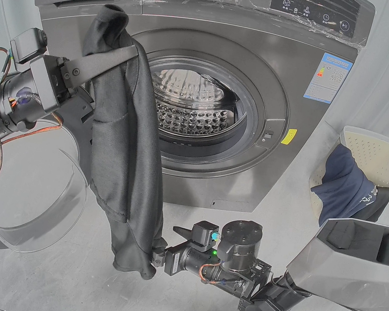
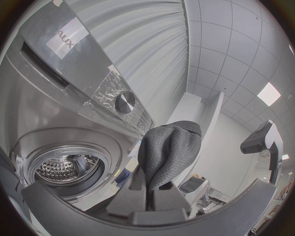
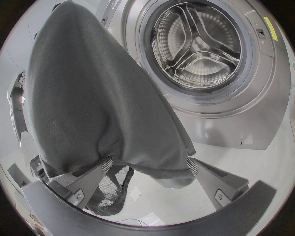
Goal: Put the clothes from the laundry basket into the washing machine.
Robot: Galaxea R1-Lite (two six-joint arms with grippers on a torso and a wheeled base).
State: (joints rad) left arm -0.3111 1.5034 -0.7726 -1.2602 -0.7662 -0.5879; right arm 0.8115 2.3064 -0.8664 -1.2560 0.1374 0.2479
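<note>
Head view shows the washing machine (image 1: 251, 59) with its round door (image 1: 63, 209) swung open to its left and the steel drum (image 1: 189, 103) bare inside. The left gripper (image 1: 129, 53) is raised before the machine's upper left front, beside the porthole. Its fingers are pinched tight on the top of a dark grey garment (image 1: 126, 151), and a fold of cloth pokes up above them. The left wrist view confirms this: the two fingers (image 2: 139, 184) meet with the cloth (image 2: 169, 147) squeezed between. The garment hangs long and straight down across the porthole's left edge. Its lower end reaches the right gripper (image 1: 157, 256), which sits low in front of the machine, near the floor. In the right wrist view that gripper's fingers (image 3: 106, 166) stand spread wide, with the cloth (image 3: 92, 92) bulging between them and not clamped. To the machine's right, the laundry basket (image 1: 378, 151) stands upright on the floor, a navy garment (image 1: 343, 184) spilling from it.
</note>
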